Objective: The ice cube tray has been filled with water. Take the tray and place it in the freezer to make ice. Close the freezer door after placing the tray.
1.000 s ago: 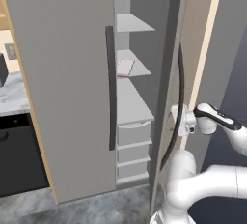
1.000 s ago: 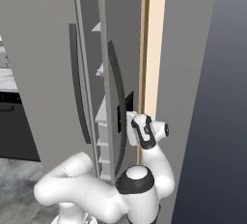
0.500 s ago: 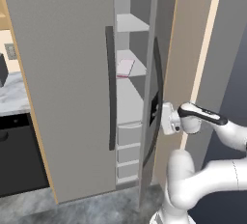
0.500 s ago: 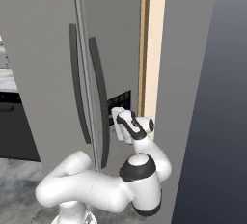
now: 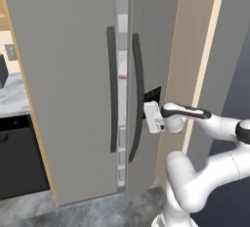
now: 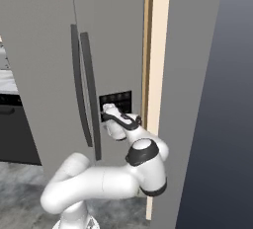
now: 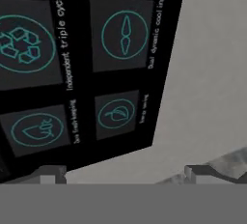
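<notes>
One narrow gap is left: the tool (image 5: 149, 115), fingers spread and holding nothing, presses flat against the freezer door (image 5: 151, 50) beside its long handle (image 5: 137, 99); tray (image 5: 122, 76) seemingly inside.

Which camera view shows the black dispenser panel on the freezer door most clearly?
The hand view: the dispenser panel is close, with its four round icons clear. In the right base view it is a small dark rectangle above the hand. In the left base view it is a dark sliver on the freezer door.
</notes>
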